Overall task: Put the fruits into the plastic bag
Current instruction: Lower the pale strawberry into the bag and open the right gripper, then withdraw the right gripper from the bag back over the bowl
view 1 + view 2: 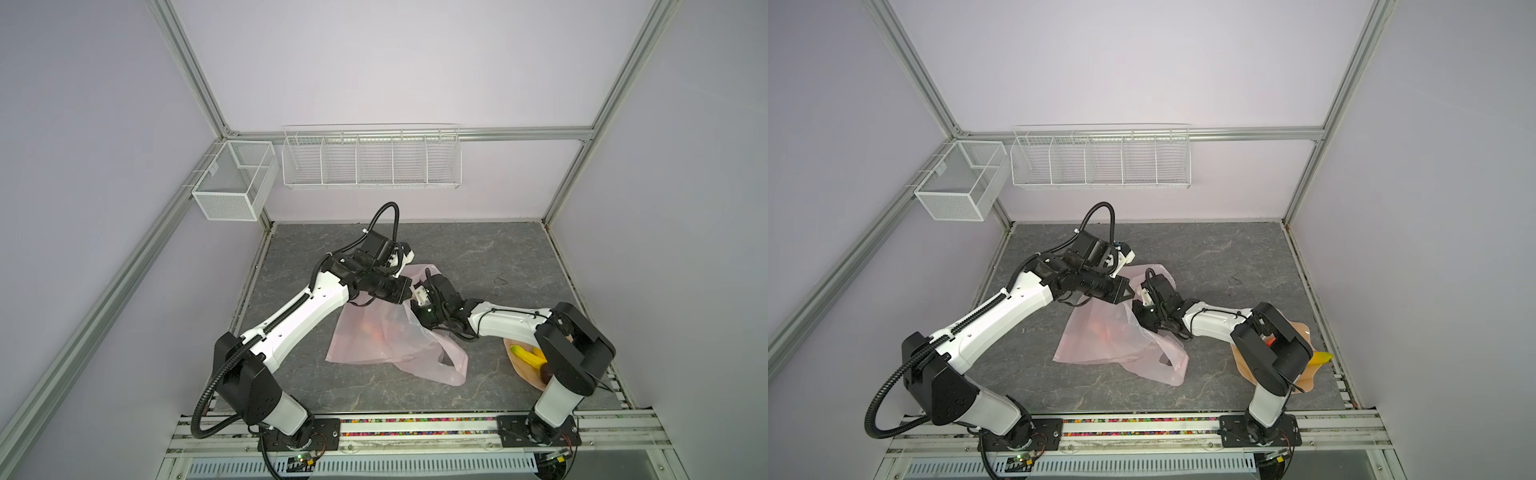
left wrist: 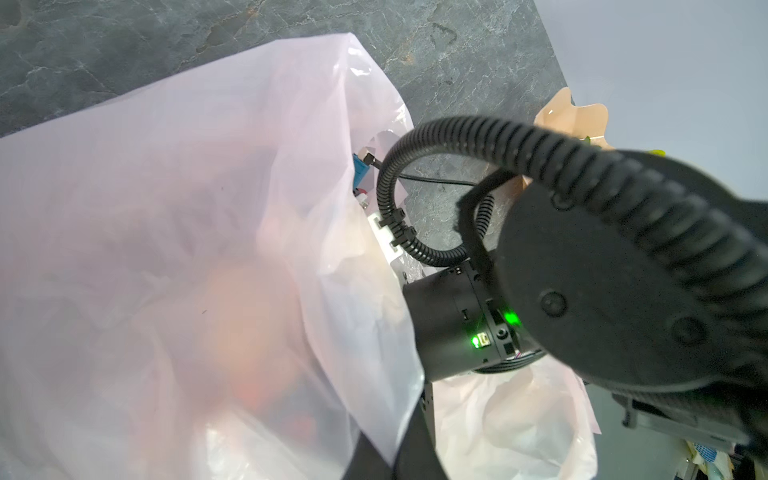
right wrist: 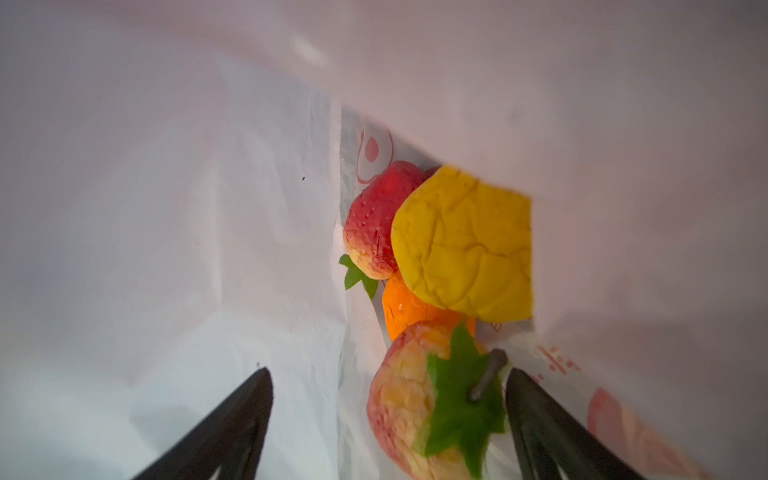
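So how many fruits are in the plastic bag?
4 visible: a red fruit deepest in, a yellow fruit overlapping it, an orange partly covered, a red-yellow apple nearest the right gripper. Others may be hidden.
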`<state>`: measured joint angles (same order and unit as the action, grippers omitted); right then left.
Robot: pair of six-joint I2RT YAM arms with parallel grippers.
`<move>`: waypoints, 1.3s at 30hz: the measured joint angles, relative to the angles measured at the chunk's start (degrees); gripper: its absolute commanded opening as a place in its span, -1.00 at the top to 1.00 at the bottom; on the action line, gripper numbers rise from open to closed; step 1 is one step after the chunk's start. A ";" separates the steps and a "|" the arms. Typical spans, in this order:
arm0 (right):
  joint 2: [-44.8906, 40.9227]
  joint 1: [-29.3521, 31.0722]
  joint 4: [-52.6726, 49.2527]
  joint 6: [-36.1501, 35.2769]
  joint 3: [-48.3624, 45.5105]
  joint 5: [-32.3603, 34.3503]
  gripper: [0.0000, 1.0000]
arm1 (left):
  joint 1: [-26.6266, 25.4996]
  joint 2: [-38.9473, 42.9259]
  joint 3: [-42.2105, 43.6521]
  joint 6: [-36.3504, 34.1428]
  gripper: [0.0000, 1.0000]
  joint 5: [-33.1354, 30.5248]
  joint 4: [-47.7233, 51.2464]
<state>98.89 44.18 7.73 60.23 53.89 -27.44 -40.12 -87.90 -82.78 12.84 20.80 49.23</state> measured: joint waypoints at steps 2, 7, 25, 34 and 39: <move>-0.61 -0.02 -0.90 -0.04 -0.02 -0.04 -0.90 | 0.28 0.00 0.00 0.26 1.00 -0.22 0.11; -4.26 -0.22 -4.46 -0.50 -0.17 -0.04 -0.95 | 1.62 0.02 0.02 0.46 1.00 -0.39 0.17; -9.29 -2.03 -18.58 -4.37 -0.24 0.85 -0.98 | 2.93 0.02 0.61 0.57 1.00 0.09 0.11; -18.32 -4.55 -30.56 -6.25 -0.24 4.83 -1.00 | 3.43 0.02 0.66 0.55 1.00 0.72 0.07; -24.81 -6.95 -38.60 -6.71 -0.22 9.18 -0.98 | 3.43 0.00 0.72 0.42 1.00 1.46 -0.15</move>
<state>74.08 37.23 -30.87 53.52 53.67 -18.26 -36.69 -87.90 -82.06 13.26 22.26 49.08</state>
